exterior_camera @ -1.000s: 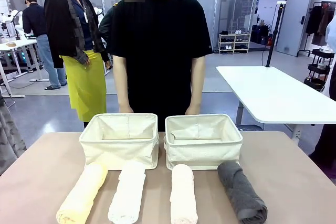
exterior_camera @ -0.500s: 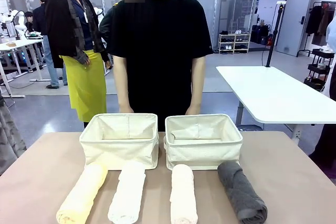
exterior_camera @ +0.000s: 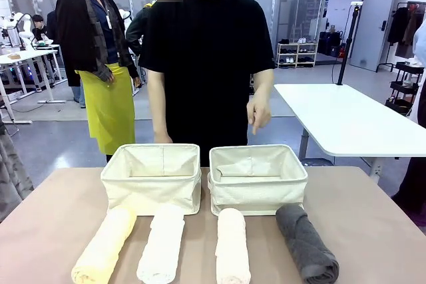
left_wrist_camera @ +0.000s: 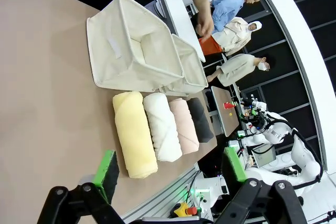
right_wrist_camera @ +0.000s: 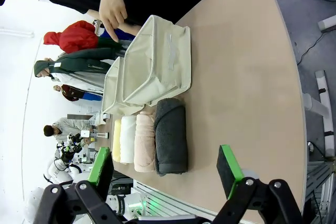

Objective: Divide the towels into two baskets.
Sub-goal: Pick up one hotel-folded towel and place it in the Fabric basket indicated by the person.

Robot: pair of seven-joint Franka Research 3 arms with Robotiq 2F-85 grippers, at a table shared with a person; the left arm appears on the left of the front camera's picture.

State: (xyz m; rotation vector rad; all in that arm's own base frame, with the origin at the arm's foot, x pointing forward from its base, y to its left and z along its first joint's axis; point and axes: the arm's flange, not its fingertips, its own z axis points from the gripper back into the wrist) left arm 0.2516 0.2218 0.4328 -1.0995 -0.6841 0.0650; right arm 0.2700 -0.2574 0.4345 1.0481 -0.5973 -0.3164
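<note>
Pincer (right_wrist_camera: 165,170) wide (empty); grey towel (right_wrist_camera: 170,135) by basket (right_wrist_camera: 157,66).

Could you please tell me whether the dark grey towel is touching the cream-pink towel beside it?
Apart. The front view shows a strip of bare table between the dark grey towel and the cream-pink towel.

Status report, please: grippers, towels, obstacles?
Left gripper open, right gripper open, both empty. Four towels lie before baskets. Person's hand near right basket's far rim.
</note>
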